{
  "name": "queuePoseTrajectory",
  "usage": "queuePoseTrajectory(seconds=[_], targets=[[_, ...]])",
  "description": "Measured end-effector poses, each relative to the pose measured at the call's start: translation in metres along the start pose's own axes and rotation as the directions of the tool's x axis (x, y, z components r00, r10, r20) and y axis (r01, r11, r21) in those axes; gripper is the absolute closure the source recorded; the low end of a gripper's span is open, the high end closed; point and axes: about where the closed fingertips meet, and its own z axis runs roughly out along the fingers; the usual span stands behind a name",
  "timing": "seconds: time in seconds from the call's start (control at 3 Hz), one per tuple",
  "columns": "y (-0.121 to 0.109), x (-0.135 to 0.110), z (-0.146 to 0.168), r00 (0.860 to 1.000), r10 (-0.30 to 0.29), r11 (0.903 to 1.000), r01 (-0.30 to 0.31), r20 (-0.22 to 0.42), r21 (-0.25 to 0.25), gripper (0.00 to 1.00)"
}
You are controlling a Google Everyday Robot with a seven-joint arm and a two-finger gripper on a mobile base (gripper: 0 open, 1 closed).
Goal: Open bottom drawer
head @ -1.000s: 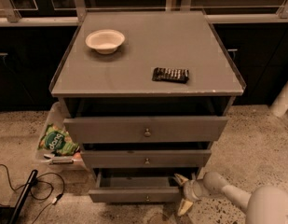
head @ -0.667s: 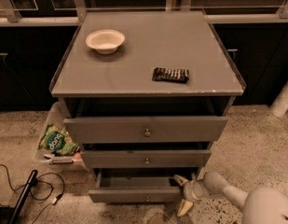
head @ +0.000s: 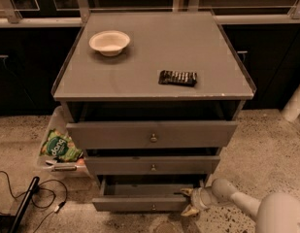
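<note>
On the grey cabinet (head: pixel 154 52), the bottom drawer (head: pixel 135 204) sits lowest and nearest, partly out. Our gripper (head: pixel 186 202) is at its right end, fingers (head: pixel 187 192) spread astride the front. Pulling off-centre, we might skew and jam it, or slip off.

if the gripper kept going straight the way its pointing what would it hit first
The gripper, low at the right of the cabinet, points left. First in its line is the right end of the bottom drawer, at the drawer's front. It seems to be at or touching it, though depth is hard to judge.
</note>
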Motion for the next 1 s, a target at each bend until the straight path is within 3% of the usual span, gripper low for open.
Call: queuePoseTrajectory(seconds=[0.67,1.0], targets=[[0.047,0.001,-0.026,1.000,0.015,0.9998,-0.015,0.006,-0.011,0.81],[0.047,0.001,-0.026,1.000,0.015,0.9998,-0.015,0.007,-0.011,0.78]])
